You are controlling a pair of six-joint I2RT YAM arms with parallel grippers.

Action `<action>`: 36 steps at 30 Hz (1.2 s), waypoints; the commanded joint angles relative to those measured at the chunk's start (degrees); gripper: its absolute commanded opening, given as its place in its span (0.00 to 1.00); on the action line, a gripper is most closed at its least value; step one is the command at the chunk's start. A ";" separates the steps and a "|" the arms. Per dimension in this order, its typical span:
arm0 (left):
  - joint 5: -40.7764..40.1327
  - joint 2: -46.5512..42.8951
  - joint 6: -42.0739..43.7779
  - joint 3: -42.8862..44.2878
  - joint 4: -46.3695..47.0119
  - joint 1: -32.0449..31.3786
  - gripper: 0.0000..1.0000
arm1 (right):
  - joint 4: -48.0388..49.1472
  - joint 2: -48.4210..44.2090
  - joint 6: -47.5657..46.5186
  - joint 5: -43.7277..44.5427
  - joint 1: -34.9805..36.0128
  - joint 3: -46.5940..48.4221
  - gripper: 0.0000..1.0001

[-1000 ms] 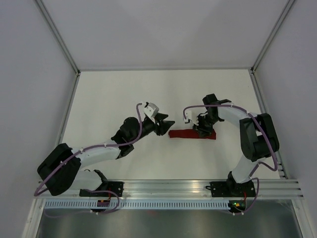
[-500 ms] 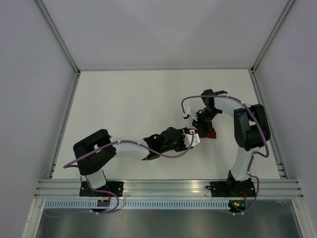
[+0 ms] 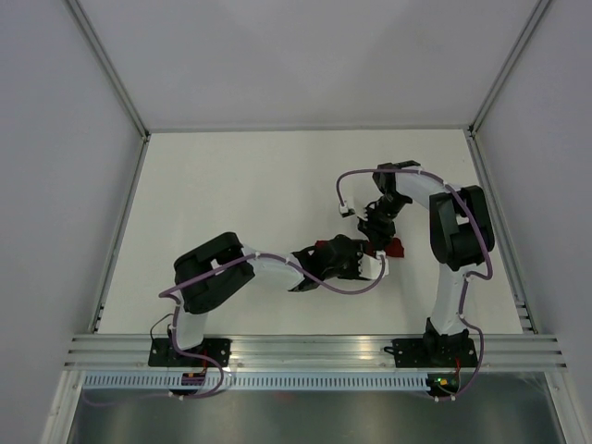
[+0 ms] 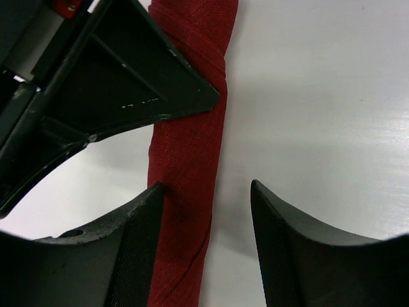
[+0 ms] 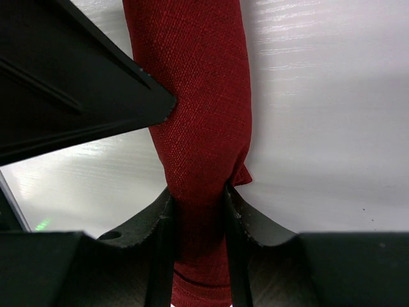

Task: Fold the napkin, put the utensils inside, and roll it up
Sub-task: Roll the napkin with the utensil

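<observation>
Left hand now over left-right napkin roll

Lit brightly and evenly from overhead, without harsh contrast.

Cast only faint, soft-edged shadows beneath the arms onto the white table in the top view. Caught streaky glare across the glossy surface at the right of both wrist views. Rendered the weave of the napkin crisply in the right wrist view, a little softer in the left. Left the black fingers almost featureless, underexposed against the pale ground, with a diffuse grey shadow alongside the roll.
</observation>
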 commanded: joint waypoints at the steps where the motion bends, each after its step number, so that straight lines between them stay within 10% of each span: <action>1: -0.14 1.85 4.15 2.93 -0.35 0.59 0.62 | 1.45 5.72 -1.91 2.17 0.17 -0.56 0.23; 17: 0.47 7.83 3.18 10.23 -10.45 3.32 0.55 | -5.32 9.32 -4.11 -0.11 -0.18 5.07 0.24; 21: 2.93 8.97 1.86 13.04 -16.42 3.93 0.45 | -4.62 8.98 -2.88 -1.78 -0.79 6.30 0.54; 36: 6.36 11.00 -8.51 17.79 -25.14 4.90 0.38 | 18.58 -8.69 37.27 -6.88 -13.18 9.73 0.75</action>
